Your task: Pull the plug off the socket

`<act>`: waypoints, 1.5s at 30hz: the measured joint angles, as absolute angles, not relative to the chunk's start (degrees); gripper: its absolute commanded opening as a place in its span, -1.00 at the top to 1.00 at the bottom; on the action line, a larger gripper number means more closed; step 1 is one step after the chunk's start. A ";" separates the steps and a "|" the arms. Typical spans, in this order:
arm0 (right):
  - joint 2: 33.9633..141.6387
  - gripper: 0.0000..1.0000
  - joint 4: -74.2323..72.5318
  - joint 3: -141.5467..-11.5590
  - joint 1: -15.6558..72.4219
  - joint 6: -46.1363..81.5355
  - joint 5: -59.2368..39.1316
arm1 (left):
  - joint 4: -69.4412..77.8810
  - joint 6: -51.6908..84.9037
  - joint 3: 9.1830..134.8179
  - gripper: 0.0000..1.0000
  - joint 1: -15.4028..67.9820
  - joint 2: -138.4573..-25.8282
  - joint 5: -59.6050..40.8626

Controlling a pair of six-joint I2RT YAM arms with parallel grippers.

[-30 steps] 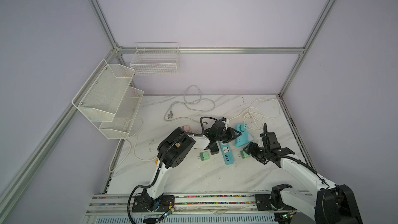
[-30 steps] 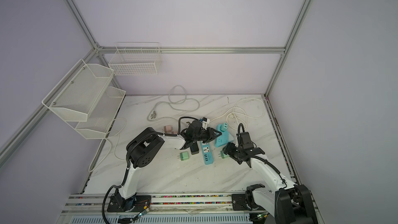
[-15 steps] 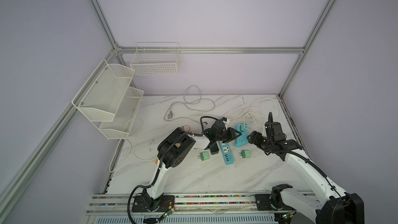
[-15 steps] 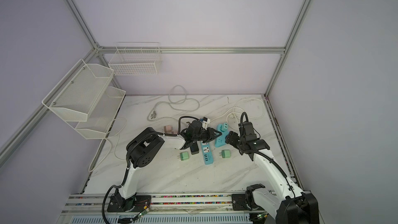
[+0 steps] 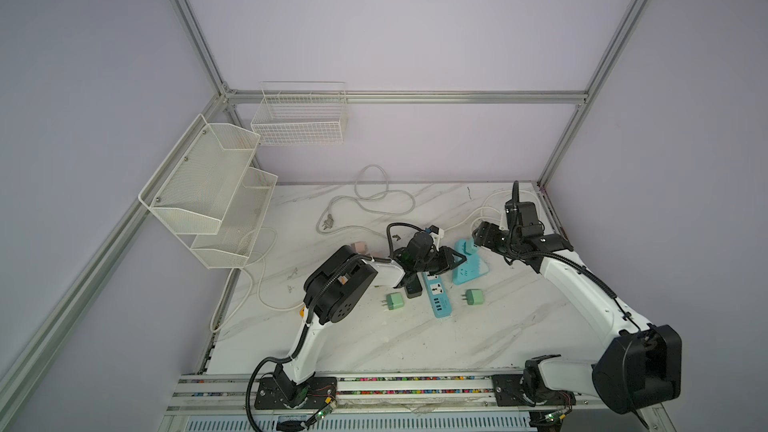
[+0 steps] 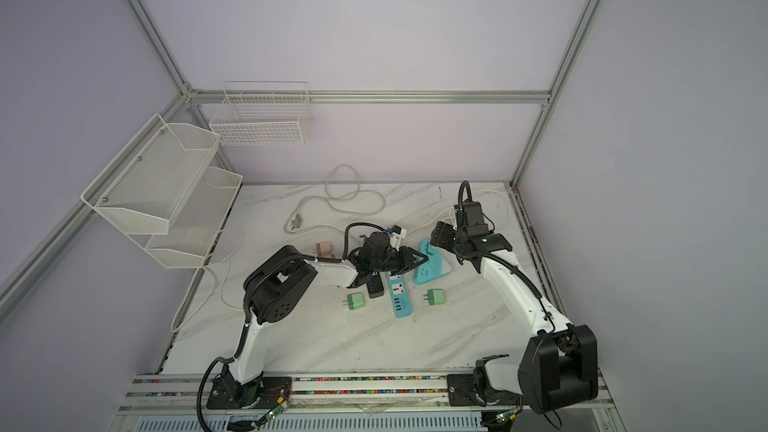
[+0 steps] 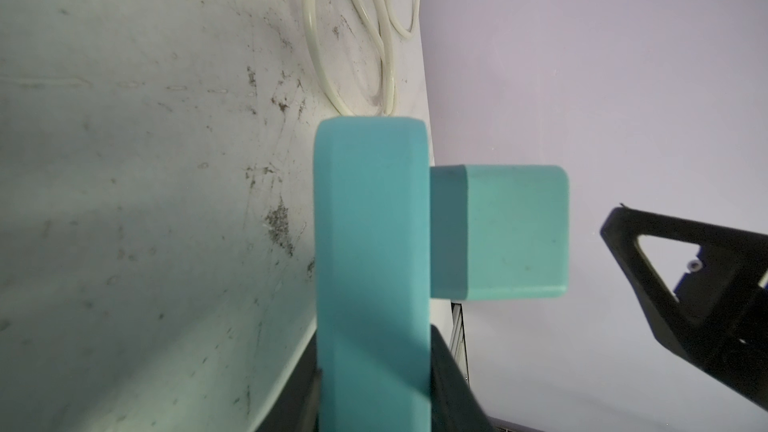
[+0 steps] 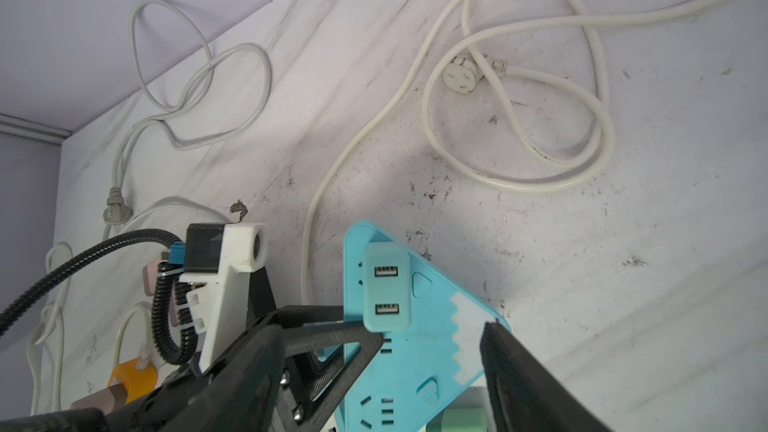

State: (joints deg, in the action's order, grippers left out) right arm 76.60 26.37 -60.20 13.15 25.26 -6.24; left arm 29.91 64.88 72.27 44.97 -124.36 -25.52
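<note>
Plug (image 8: 386,286) stands upright from the flat socket (image 8: 419,367), ports up. Left claw (image 7: 374,384) grips the socket; right claw (image 8: 432,336) gapes nearby.

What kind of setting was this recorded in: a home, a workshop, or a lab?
Most likely a lab test cell, not a home: plain walls in an aluminium frame, robot arms bolted to a front rail, and a marble-look tabletop holding power strips and loose plugs.
</note>
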 measured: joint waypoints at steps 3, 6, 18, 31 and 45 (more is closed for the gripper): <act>78.98 -0.53 25.93 -60.20 13.15 24.86 -6.79 | 29.91 64.86 72.27 1.00 44.97 -124.36 -25.56; 81.03 -0.47 25.06 -60.18 13.15 24.49 -7.16 | 29.93 64.84 72.27 1.00 44.95 -124.36 -25.61; 86.24 -0.14 21.58 -58.33 13.15 22.90 -12.01 | 29.95 63.33 72.27 1.00 44.97 -124.36 -26.35; 87.11 0.12 20.73 -57.49 13.15 23.07 -12.91 | 29.93 61.73 72.27 1.00 45.04 -124.36 -26.61; 87.64 0.60 19.75 -57.19 13.19 23.00 -14.28 | 29.93 60.88 72.27 1.00 45.19 -124.36 -26.57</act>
State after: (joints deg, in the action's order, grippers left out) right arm 87.64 19.75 -57.19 13.19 23.00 -14.28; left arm 29.93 60.88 72.27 45.19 -124.36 -26.57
